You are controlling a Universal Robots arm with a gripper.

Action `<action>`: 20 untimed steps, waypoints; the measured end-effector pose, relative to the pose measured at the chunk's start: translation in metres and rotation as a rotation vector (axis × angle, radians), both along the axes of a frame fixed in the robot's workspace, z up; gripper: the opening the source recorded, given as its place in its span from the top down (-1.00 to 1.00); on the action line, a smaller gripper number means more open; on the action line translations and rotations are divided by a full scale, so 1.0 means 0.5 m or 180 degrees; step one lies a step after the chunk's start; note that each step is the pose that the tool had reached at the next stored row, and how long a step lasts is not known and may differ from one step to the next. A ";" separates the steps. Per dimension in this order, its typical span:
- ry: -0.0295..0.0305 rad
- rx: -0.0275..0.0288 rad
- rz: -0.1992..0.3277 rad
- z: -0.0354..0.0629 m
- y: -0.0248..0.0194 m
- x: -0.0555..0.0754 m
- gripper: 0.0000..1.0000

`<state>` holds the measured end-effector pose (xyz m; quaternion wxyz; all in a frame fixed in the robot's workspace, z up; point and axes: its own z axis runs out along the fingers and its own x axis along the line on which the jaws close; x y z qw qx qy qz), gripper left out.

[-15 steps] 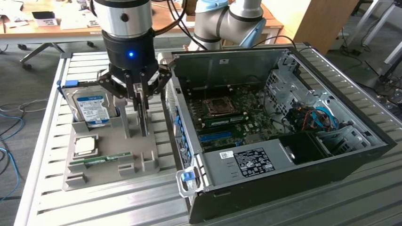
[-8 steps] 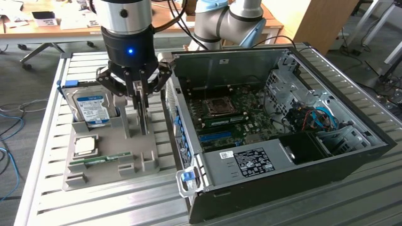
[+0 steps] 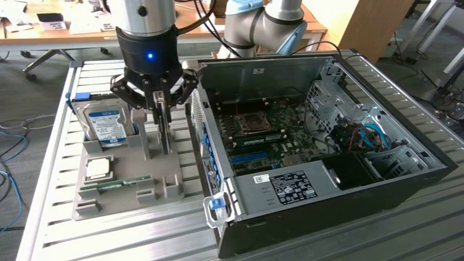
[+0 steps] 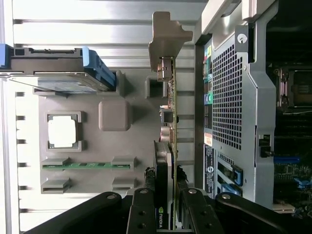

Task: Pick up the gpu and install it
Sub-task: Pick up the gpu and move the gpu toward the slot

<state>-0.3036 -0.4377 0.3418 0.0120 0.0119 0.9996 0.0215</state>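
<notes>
my claw [image 3: 164, 111] is clamped on the gpu [image 4: 164, 158], pinching the thin card from both sides. it stands on edge over the gray holder tray [image 3: 138, 163], just beside the open computer case [image 3: 326, 179], with its silvery bracket [image 4: 168, 34] at the end away from my fingers. the same tray holds a blue-labelled hard drive [image 3: 105, 122], a cpu [image 3: 99, 167] and a green ram stick [image 3: 116, 185]. i cannot tell whether the card's lower edge sits in the tray's slot.

High exterior view and close downward wrist view share the parts tray [image 3: 119, 163] [image 4: 141, 141].
</notes>
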 end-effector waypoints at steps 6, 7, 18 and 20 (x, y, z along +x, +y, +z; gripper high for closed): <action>0.0000 0.0000 0.0000 0.007 0.0000 0.000 0.47; 0.0000 0.0000 0.0000 0.009 0.0000 0.000 0.47; 0.0000 0.0000 0.0000 0.026 0.0000 0.000 0.47; 0.0000 0.0000 0.0000 0.030 0.0000 0.000 0.47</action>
